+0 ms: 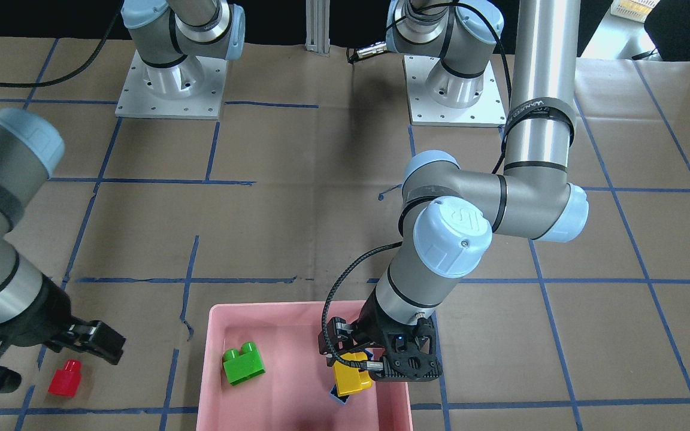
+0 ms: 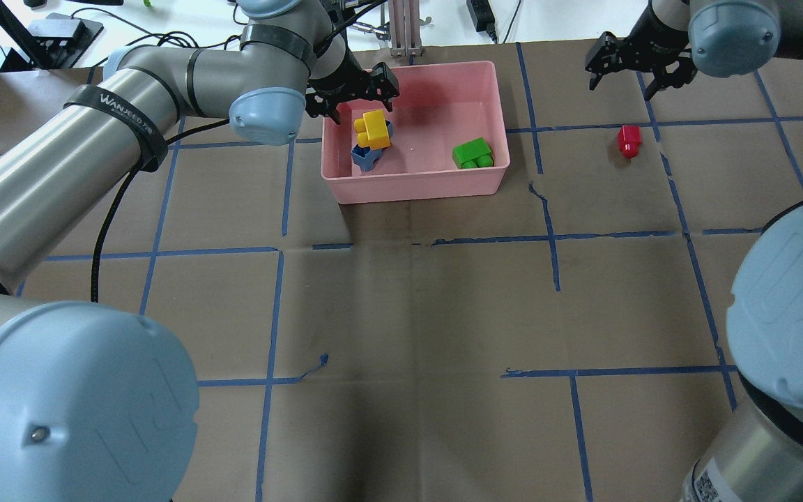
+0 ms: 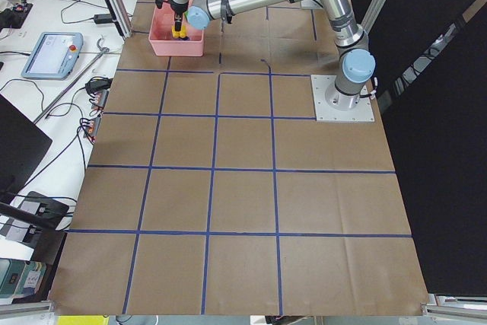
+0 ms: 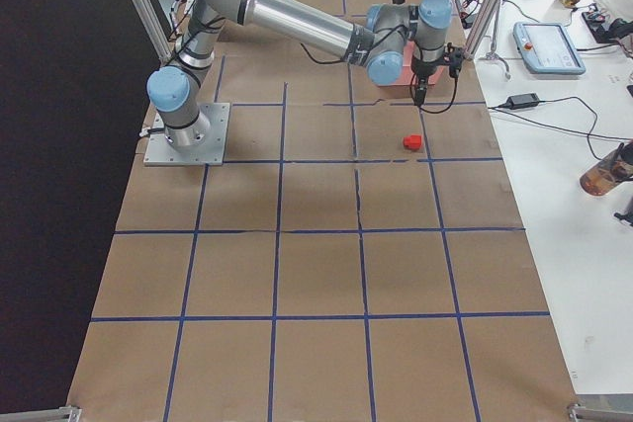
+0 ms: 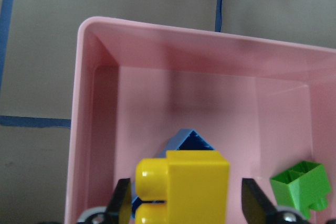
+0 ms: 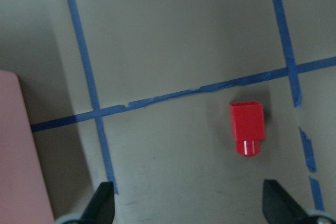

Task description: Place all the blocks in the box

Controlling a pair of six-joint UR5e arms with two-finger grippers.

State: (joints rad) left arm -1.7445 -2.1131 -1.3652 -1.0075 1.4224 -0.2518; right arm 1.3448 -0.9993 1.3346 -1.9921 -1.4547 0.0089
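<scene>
Square your wide-open, empty right fingers point(image 6: 101, 204) over the red block point(image 6: 247, 128) near the bench's far edge, then drop straight.

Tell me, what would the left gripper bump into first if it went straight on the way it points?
Probably the yellow block. It sits right in line, between the fingers of the open left gripper, on top of the blue block inside the pink box. The gap is hard to judge.

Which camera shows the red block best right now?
Right wrist view: the red block is close, sharp and unblocked. Overhead, front-facing and exterior right show it small; the others miss it.
</scene>
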